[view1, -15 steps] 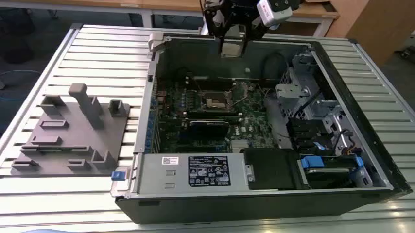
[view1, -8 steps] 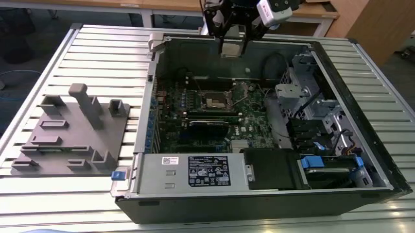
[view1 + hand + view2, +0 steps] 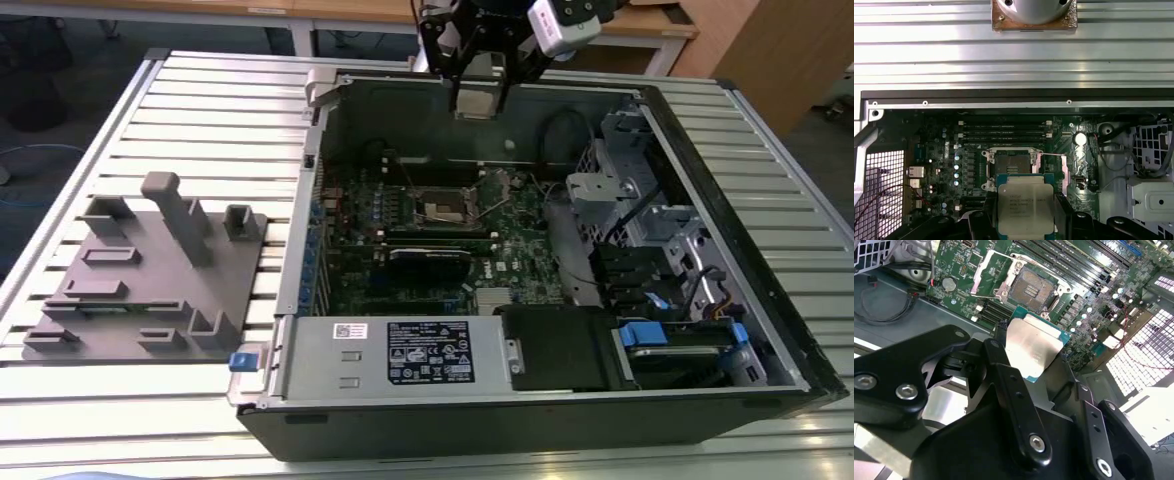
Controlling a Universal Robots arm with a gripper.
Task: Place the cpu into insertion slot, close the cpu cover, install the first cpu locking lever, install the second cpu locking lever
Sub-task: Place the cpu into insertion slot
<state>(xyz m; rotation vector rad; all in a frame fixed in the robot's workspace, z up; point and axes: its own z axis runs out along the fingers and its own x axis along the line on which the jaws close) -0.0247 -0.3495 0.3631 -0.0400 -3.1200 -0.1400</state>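
Observation:
My gripper (image 3: 481,103) hangs over the far wall of the open computer case and is shut on the cpu (image 3: 1021,202), a flat square chip with a silver-tan top held by its two side edges. In the second wrist view the cpu (image 3: 1034,347) sits between the black fingers (image 3: 1001,365), above and apart from the board. The insertion slot (image 3: 1013,162) lies open on the green board with its dark centre bare, just beyond the chip; it shows too in the exterior view (image 3: 445,205) and in the second wrist view (image 3: 1031,287). The cpu cover (image 3: 981,270) stands swung back beside the socket.
Long black memory slots (image 3: 1004,132) run beside the socket. A grey power supply box (image 3: 400,350) fills the case's near end, and drive cages with cables (image 3: 667,260) sit on the exterior view's right. A grey fixture with pegs (image 3: 147,280) rests on the slatted table (image 3: 200,100).

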